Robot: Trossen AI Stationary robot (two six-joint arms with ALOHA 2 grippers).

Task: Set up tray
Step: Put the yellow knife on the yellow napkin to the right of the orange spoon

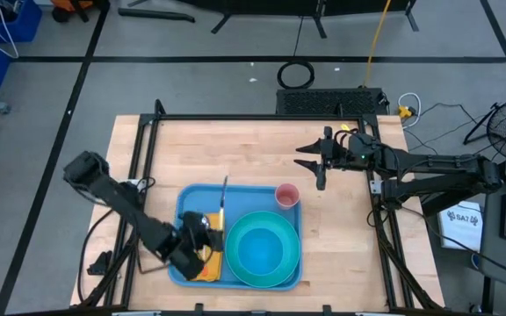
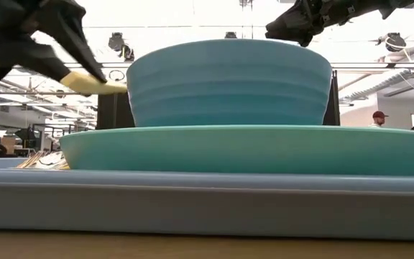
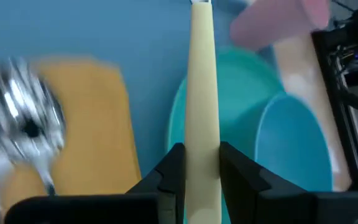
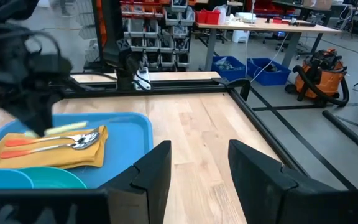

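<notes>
Almost nothing here can be read. The one thing with lettering is a white sheet of paper [image 1: 464, 217] lying beside the right arm's base, off the right edge of the counter [image 1: 262, 149]; it carries dark printed characters, but they are too small to make out. The tray [image 1: 193, 197], the dishes on it and both arms show no label, brand or number.
</notes>
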